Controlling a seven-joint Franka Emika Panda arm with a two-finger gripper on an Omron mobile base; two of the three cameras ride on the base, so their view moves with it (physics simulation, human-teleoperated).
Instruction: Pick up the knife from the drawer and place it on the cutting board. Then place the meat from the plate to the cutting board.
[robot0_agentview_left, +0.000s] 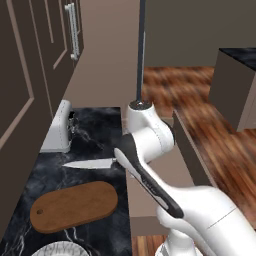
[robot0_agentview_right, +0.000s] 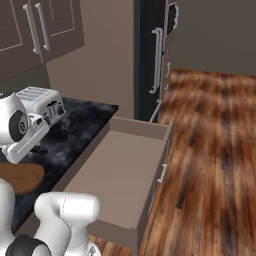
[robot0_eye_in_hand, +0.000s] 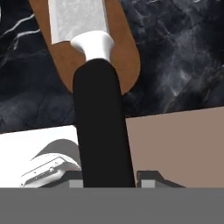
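Observation:
My gripper (robot0_eye_in_hand: 109, 181) is shut on the knife's black handle (robot0_eye_in_hand: 100, 131). The silver blade (robot0_eye_in_hand: 78, 19) reaches out over the near end of the brown cutting board (robot0_eye_in_hand: 129, 57). From the left base camera the knife (robot0_agentview_left: 90, 163) hangs level above the counter, tip to the left, between the toaster and the cutting board (robot0_agentview_left: 75, 205); the arm hides its handle. The drawer (robot0_agentview_right: 125, 170) stands pulled out, its tan inside bare. Only the ridged rim of the plate (robot0_agentview_left: 60, 248) shows at the bottom edge; the meat is out of view.
A silver toaster (robot0_agentview_left: 60, 127) stands at the back of the black marble counter (robot0_agentview_left: 95, 130). Dark cabinet doors line the left wall. A tall dark cabinet with long handles (robot0_agentview_right: 157, 60) rises beyond the drawer. Wooden floor (robot0_agentview_right: 210, 165) lies to the right.

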